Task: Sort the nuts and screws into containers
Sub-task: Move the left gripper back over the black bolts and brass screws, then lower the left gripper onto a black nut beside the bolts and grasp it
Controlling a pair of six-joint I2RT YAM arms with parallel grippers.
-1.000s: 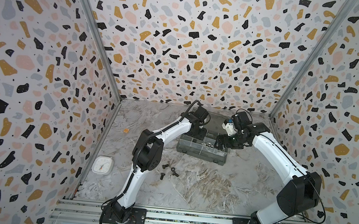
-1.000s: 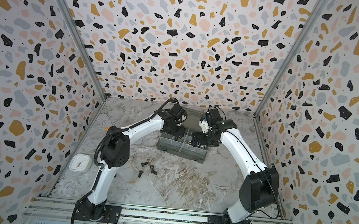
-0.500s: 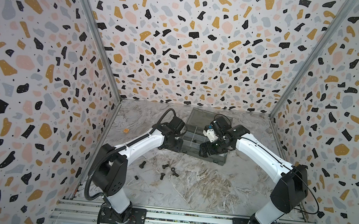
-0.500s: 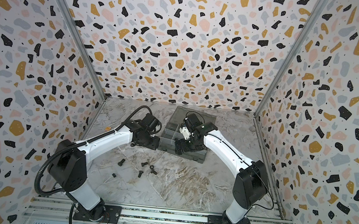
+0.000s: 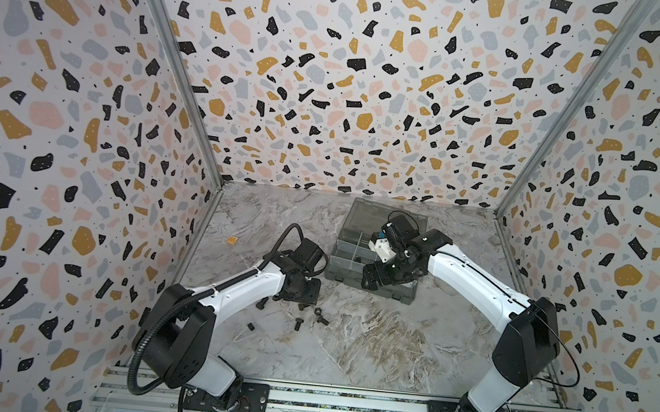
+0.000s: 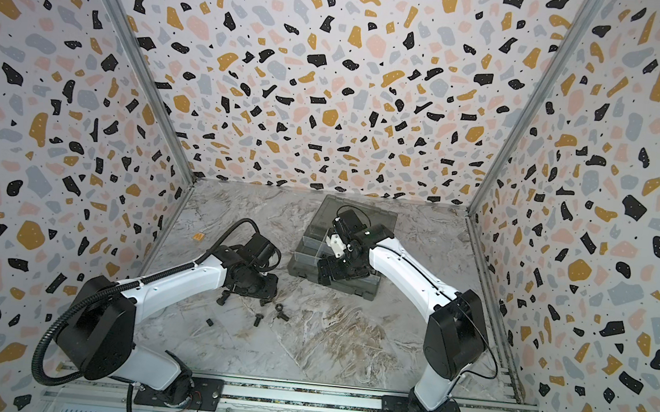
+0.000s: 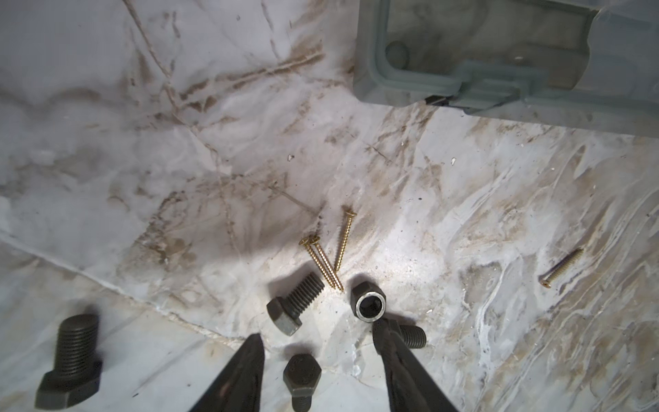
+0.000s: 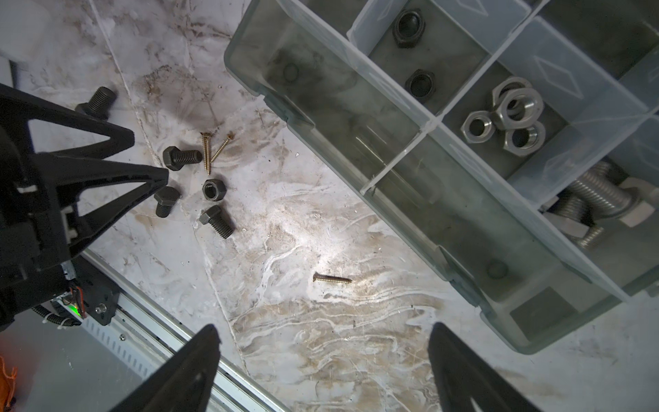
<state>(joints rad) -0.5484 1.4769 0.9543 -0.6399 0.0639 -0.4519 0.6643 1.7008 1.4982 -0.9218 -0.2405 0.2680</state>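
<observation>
Swung off the box [image 8: 356,117], the left gripper [image 7: 317,331] has dropped to the loose screws [image 7: 294,308] on the marbled table [image 5: 368,344], with terrazzo walls [image 5: 334,69] all round. Its jaws stand apart over matte black screws beside a black nut [image 7: 369,305]. By the box the right gripper [image 8: 324,328] gapes empty; silver nuts [image 8: 513,114] fill one compartment.

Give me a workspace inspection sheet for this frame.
Surface: marble-look tabletop, brown stains.
Job's things: black hex bolts, one black nut and brass wood screws loose on it; organiser box open, holding black nuts, silver nuts, silver bolts.
Clutter: small orange scrap near left wall.
Grippers: left gripper open over the bolts; right gripper open, empty, beside the box.
Cables: black corrugated conduit loops off left arm.
Surroundings: terrazzo-print walls; aluminium rail in front.
</observation>
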